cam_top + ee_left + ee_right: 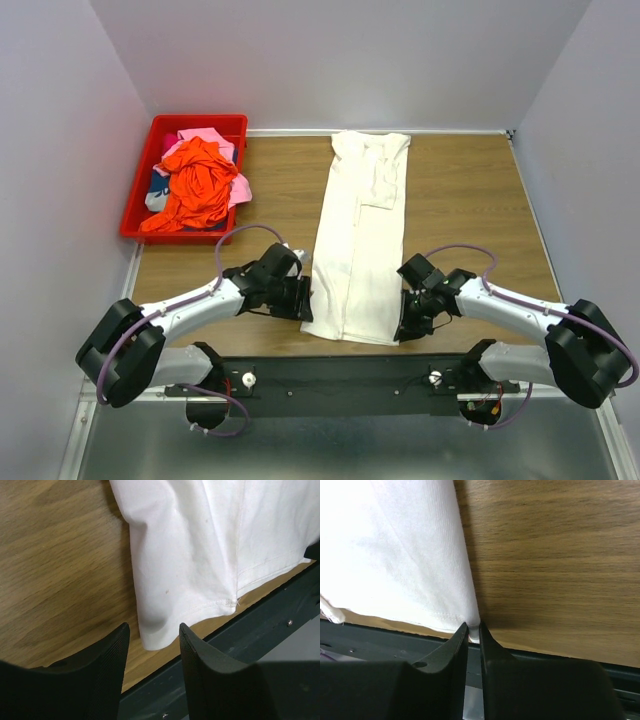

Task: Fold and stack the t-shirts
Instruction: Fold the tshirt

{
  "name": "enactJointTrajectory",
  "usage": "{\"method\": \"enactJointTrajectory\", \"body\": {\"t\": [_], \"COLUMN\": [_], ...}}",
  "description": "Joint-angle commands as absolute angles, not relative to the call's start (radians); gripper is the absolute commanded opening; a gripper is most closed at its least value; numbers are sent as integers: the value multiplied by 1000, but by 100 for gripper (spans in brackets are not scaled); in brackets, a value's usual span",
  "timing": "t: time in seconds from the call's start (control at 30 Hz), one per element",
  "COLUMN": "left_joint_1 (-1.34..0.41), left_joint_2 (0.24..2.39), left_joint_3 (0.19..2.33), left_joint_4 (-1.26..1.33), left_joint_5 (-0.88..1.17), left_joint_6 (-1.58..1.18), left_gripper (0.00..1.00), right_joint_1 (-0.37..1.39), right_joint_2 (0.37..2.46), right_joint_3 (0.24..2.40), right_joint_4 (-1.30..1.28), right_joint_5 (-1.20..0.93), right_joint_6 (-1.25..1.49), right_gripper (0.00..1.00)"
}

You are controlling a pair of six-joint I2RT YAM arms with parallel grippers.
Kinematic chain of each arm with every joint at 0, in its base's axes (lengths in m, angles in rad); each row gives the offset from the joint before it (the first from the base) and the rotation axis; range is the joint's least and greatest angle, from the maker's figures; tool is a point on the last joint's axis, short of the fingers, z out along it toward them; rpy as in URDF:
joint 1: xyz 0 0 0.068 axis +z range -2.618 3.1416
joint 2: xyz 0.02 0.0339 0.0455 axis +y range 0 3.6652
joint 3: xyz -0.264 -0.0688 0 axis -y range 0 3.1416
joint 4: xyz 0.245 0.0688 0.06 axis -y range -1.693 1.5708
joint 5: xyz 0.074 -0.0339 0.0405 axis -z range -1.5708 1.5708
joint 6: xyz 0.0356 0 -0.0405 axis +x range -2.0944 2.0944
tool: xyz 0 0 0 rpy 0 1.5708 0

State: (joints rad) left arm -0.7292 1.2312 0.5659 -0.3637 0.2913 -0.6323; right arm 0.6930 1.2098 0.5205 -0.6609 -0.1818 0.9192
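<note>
As it lies flat, white t-shirt [358, 240], narrow strip

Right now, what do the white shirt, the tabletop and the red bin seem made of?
White shirt: likely matte cotton knit, fine ribbed texture and stitched hem. Tabletop: wood or wood-look laminate, grain lines, faint sheen. Red bin: probably moulded plastic, smooth, slightly glossy rim.

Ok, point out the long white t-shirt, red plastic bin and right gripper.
long white t-shirt [358, 235], top view, middle of the body.
red plastic bin [138, 185], top view, left wall.
right gripper [473, 629], right wrist view, between fingertips.
</note>
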Motion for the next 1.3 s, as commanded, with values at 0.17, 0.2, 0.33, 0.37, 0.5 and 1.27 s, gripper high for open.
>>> {"method": "enactJointTrajectory", "body": {"t": [0.17, 0.2, 0.33, 0.37, 0.5, 1.27], "left_joint_1": [-758, -768, -790, -795, -804, -825], "left_joint_2": [1239, 1246, 1269, 1273, 1287, 1193], "left_joint_3": [543, 543, 540, 540, 538, 679], "left_joint_4": [-371, -370, -373, -374, -373, -454], "left_joint_5": [265, 267, 256, 253, 248, 263], "left_joint_6": [-670, -672, -681, -687, -690, -717], "left_gripper": [52, 52, 52, 52, 46, 0], "right_joint_1": [701, 701, 701, 701, 701, 701], "right_joint_2": [1219, 1223, 1221, 1221, 1218, 1137], "right_joint_3": [491, 492, 500, 500, 495, 672], "right_joint_4": [-640, -640, -638, -638, -637, -836], "right_joint_5": [-178, -176, -175, -175, -176, -132], "right_joint_6": [916, 914, 914, 914, 917, 922], "right_gripper": [19, 19, 17, 15, 12, 0]}}
